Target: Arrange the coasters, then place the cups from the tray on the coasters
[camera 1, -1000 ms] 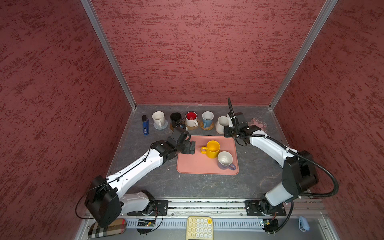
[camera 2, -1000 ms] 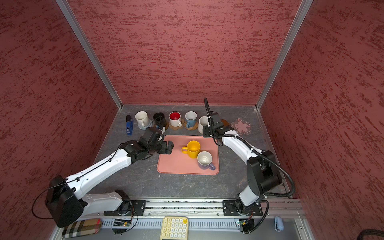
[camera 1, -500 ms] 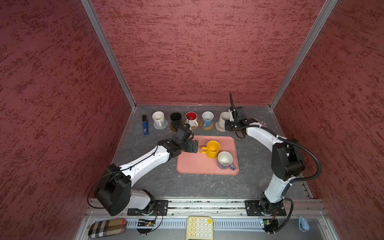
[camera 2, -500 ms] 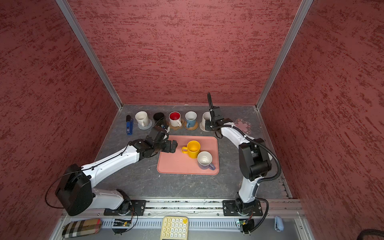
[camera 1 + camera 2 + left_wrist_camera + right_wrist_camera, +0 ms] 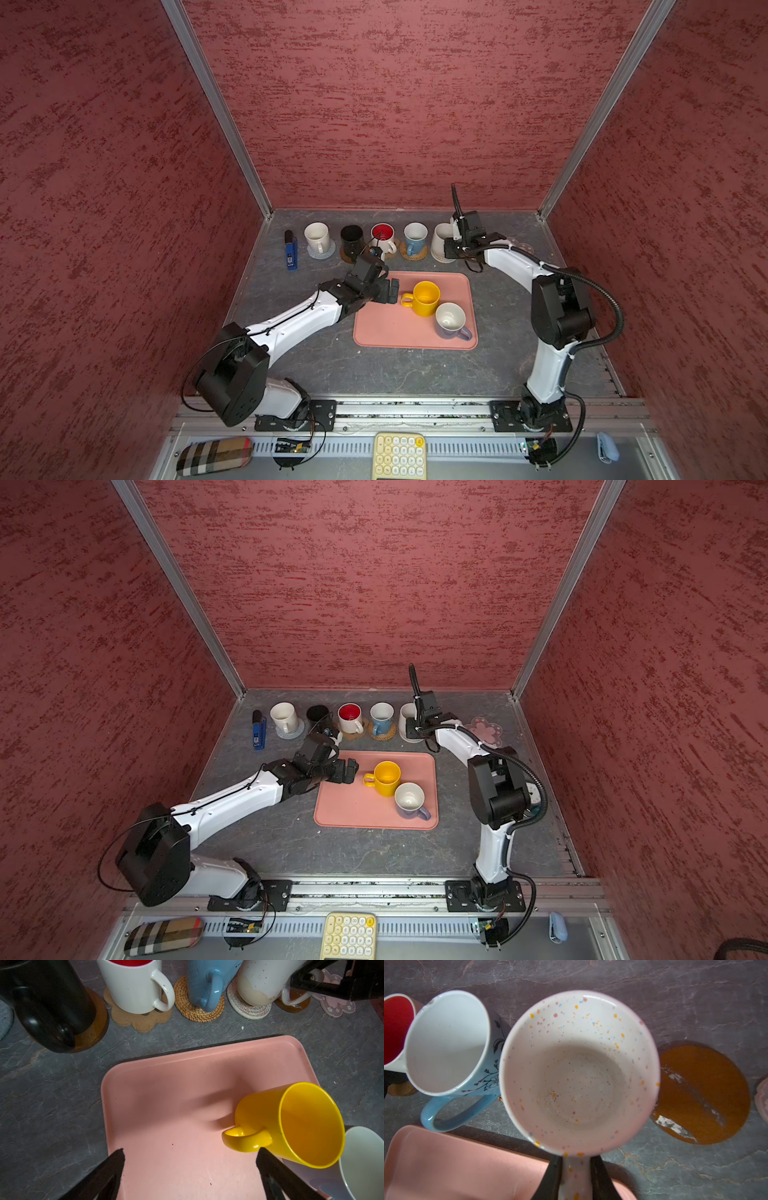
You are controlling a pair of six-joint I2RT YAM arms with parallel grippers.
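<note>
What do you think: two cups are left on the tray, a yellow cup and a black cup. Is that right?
Nearly. Two cups are on the tray, but they are the yellow cup and a lavender cup, not a black one. Both top views show it. The black cup stands off the tray, in the back row.

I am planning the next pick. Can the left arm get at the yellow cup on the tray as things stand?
Probably yes. The left gripper hangs open over the tray, the yellow cup points its handle at it, and nothing lies between. The lavender cup stands on its far side.
</note>
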